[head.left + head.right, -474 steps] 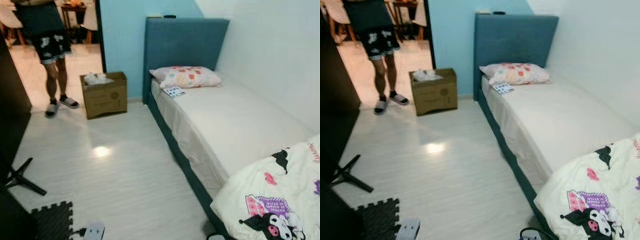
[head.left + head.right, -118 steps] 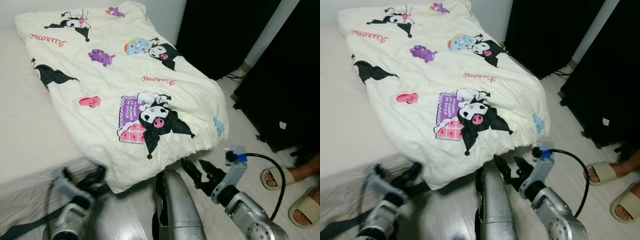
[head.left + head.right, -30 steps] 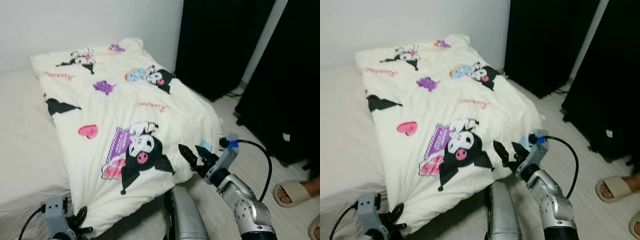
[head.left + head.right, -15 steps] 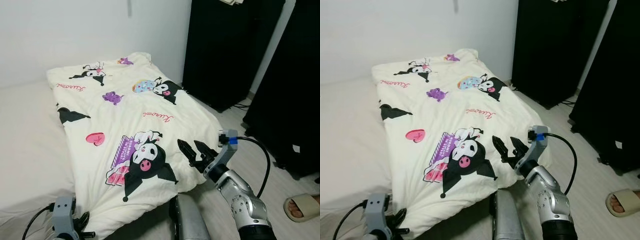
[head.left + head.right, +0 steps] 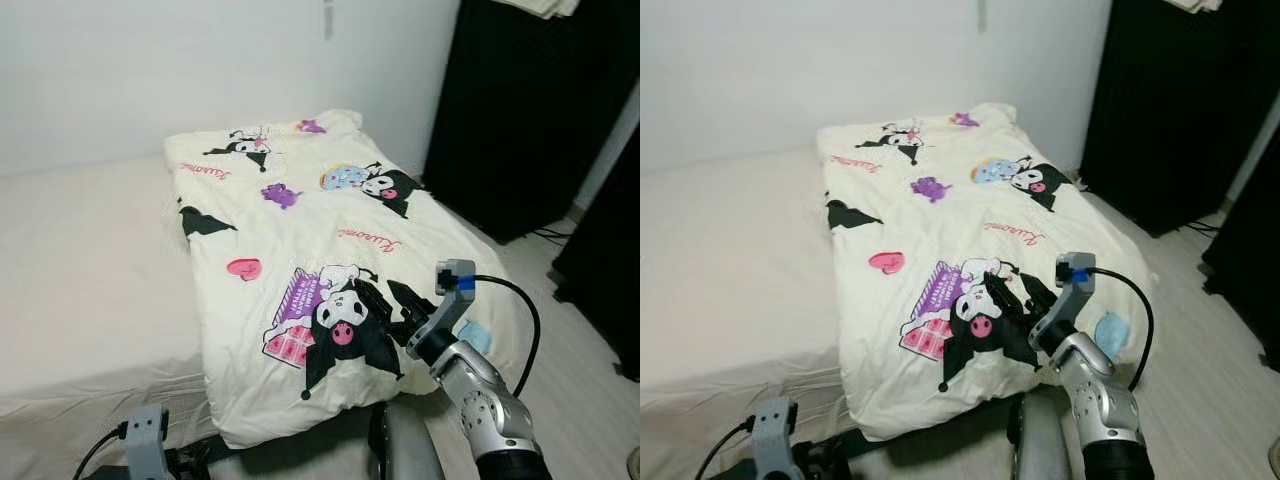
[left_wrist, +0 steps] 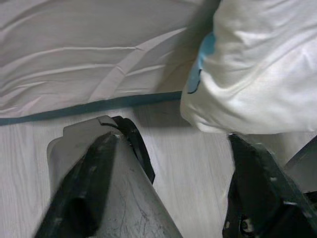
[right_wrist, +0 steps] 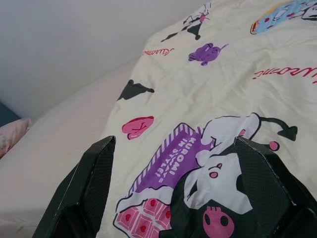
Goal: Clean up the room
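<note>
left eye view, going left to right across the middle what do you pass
bare white mattress → cartoon-print duvet → right end effector, open above the duvet's near edge → black wardrobe

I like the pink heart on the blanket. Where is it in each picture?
Left eye view: pink heart left of the purple chocolate print, blanket's left side.
Right eye view: same spot.
Right wrist view: between the right hand's fingers, left of centre.
Left wrist view: not there.
Shared landmark: the purple chocolate print.
</note>
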You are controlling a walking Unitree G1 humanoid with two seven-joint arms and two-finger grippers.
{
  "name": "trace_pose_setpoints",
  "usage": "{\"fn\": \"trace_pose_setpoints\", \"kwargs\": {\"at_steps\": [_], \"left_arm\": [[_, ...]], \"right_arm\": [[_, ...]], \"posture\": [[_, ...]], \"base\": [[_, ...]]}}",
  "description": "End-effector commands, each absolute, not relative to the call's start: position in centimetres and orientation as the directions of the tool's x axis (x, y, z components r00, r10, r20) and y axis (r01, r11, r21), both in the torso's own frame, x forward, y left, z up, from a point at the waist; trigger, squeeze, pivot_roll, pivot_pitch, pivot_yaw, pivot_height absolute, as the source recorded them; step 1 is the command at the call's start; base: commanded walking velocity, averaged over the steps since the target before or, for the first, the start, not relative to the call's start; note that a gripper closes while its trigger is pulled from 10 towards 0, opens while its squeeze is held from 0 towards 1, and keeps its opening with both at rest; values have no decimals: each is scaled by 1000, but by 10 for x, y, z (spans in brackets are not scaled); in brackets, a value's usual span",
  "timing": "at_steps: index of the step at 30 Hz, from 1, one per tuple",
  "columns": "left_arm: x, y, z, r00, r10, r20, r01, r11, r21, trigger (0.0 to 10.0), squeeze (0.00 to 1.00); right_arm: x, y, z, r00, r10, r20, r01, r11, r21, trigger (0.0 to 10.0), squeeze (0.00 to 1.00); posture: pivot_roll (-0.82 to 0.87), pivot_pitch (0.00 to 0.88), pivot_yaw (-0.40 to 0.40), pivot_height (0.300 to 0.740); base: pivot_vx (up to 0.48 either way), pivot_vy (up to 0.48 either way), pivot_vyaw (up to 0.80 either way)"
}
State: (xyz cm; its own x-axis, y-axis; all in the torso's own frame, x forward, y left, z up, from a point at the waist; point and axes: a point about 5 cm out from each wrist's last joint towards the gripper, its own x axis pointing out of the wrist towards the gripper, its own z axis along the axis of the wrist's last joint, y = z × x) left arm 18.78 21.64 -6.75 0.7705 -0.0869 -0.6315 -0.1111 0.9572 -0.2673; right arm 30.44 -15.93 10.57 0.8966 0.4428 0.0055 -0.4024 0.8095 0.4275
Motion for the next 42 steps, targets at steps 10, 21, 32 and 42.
{"fn": "trace_pose_setpoints", "kwargs": {"at_steps": [10,21,32,42], "left_arm": [[198,230,-60,813,-9,-582,-271,880,-391,10000,1000],[260,209,-17,944,-161,-286,-66,761,-646,10000,0],[242,209,-37,883,-135,-450,-173,797,-578,10000,0],[214,210,-58,795,-109,-596,-266,821,-505,10000,0]], "right_arm": [[304,-153,96,883,469,-8,-421,800,429,10000,0],[290,-137,45,842,513,-170,-381,786,486,10000,0],[253,-147,-22,770,453,-449,-217,848,483,10000,0],[238,-148,-41,715,438,-545,-194,873,448,10000,0]], "posture": [[-22,0,-4,546],[-3,0,-26,580],[19,0,-41,619],[32,0,-54,643]], "base": [[0,0,0],[0,0,0],[0,0,0],[-144,0,0]]}}
